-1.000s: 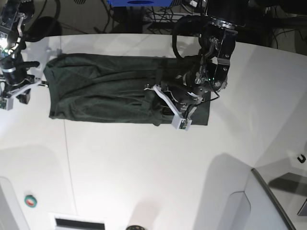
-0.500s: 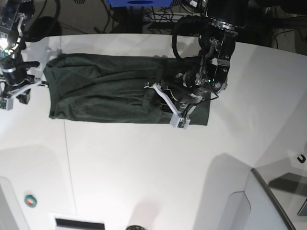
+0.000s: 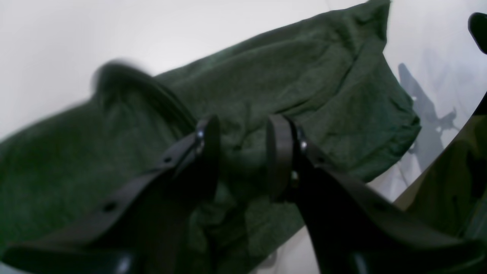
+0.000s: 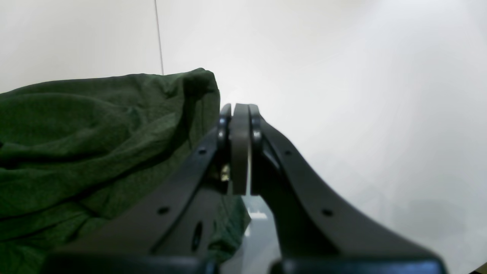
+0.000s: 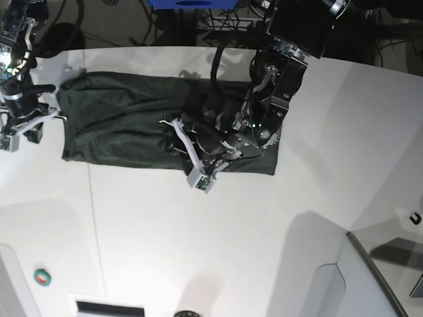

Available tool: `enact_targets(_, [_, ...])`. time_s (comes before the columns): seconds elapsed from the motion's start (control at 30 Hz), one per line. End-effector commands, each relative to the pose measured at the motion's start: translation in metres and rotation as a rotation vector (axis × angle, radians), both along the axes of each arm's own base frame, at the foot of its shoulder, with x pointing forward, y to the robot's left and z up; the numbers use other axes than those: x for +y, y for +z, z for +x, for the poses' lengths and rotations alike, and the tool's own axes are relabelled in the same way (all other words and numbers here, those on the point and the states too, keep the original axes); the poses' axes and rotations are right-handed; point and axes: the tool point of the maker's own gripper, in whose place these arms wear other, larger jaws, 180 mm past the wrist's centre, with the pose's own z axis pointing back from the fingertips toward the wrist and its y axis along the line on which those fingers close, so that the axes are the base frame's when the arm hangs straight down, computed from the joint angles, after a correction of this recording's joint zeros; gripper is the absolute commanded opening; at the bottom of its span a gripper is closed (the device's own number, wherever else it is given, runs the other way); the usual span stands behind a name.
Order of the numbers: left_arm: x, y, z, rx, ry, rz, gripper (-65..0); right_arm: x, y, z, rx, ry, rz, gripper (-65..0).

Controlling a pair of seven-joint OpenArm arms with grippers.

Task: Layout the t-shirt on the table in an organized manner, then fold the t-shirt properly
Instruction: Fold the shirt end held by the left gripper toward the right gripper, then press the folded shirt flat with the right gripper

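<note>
The dark green t-shirt [image 5: 112, 125] lies on the white table [image 5: 198, 244] as a long band folded lengthwise, wrinkled near its middle. My left gripper [image 5: 180, 144] hangs low over the band's middle, pointing along it. In the left wrist view its black fingers [image 3: 207, 152] stand apart over the t-shirt [image 3: 304, 76], and the left gripper [image 3: 243, 152] is open with rumpled cloth below the gap. My right gripper [image 5: 26, 129] sits beside the band's left end. Its pads [image 4: 240, 148] are pressed together on nothing, with the t-shirt [image 4: 76, 125] just to their left.
A small green round object [image 5: 41, 277] lies near the front left. A grey panel [image 5: 370, 277] fills the front right corner, with a small black hook [image 5: 415, 218] above it. Cables and a blue object [image 5: 192, 5] sit beyond the far edge.
My left arm has swept left along the shirt to its middle, and its jaws have parted. The whole band has shifted slightly left. The right arm has not moved.
</note>
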Motion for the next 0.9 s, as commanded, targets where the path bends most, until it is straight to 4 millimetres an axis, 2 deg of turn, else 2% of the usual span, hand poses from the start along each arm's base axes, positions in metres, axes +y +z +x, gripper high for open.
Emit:
enact_targets(0.0, [-0.002, 0.012, 0.010, -0.036, 0.018, -0.018, -44.8, -0.004, 0.012, 0.008, -0.046, 0.002, -0.014, -65.0])
enact_targets(0.1, [-0.001, 0.010, 0.011, -0.027, 0.038, -0.011, -44.3, -0.004, 0.011, 0.007, -0.044, 0.002, -0.014, -65.0])
enact_targets(0.17, [-0.002, 0.011, 0.009, -0.026, 0.036, -0.015, -39.8, -0.003, 0.011, 0.007, -0.044, 0.003, -0.012, -65.0])
enact_targets(0.27, [-0.004, 0.030, 0.010, -0.073, 0.041, -0.045, -32.7, 0.000, 0.013, 0.009, -0.049, 0.011, -0.011, -65.0])
enact_targets(0.3, [-0.001, 0.037, 0.011, -0.092, 0.052, -0.053, -31.9, 0.007, 0.012, 0.010, -0.049, 0.028, -0.007, -65.0])
enact_targets(0.33, [0.012, 0.048, 0.016, -0.126, 0.083, -0.056, -32.1, 0.014, 0.010, 0.008, -0.039, 0.050, -0.003, -65.0])
enact_targets(0.4, [0.058, 0.060, 0.023, -0.169, 0.179, -0.028, -32.3, 0.032, 0.017, 0.007, -0.052, 0.104, -0.007, -65.0])
enact_targets(0.43, [0.089, 0.064, 0.025, -0.181, 0.240, 0.003, -32.4, 0.047, 0.022, 0.004, -0.059, 0.146, -0.005, -65.0])
enact_targets(0.5, [0.161, 0.068, 0.021, -0.190, 0.382, 0.084, -35.9, 0.093, 0.027, -0.004, -0.062, 0.265, 0.023, -65.0])
enact_targets(0.57, [0.223, 0.069, 0.009, -0.192, 0.503, 0.162, -47.6, 0.135, 0.032, -0.013, -0.065, 0.376, 0.059, -65.0])
enact_targets(0.6, [0.255, 0.068, -0.001, -0.182, 0.564, 0.208, -57.6, 0.156, 0.029, -0.022, -0.052, 0.426, 0.086, -65.0])
enact_targets(0.63, [0.283, 0.067, -0.010, -0.173, 0.616, 0.248, -65.0, 0.173, 0.027, -0.028, -0.042, 0.464, 0.110, -65.0])
enact_targets(0.73, [0.364, 0.066, -0.049, -0.128, 0.779, 0.368, -65.0, 0.217, 0.015, -0.044, 0.001, 0.590, 0.162, -64.8])
enact_targets(0.8, [0.400, 0.065, -0.073, -0.099, 0.847, 0.421, -65.0, 0.246, 0.014, -0.051, 0.008, 0.699, 0.178, -64.7])
enact_targets(0.87, [0.431, 0.064, -0.097, -0.067, 0.891, 0.468, -65.0, 0.272, 0.016, -0.064, 0.013, 0.803, 0.192, -60.9])
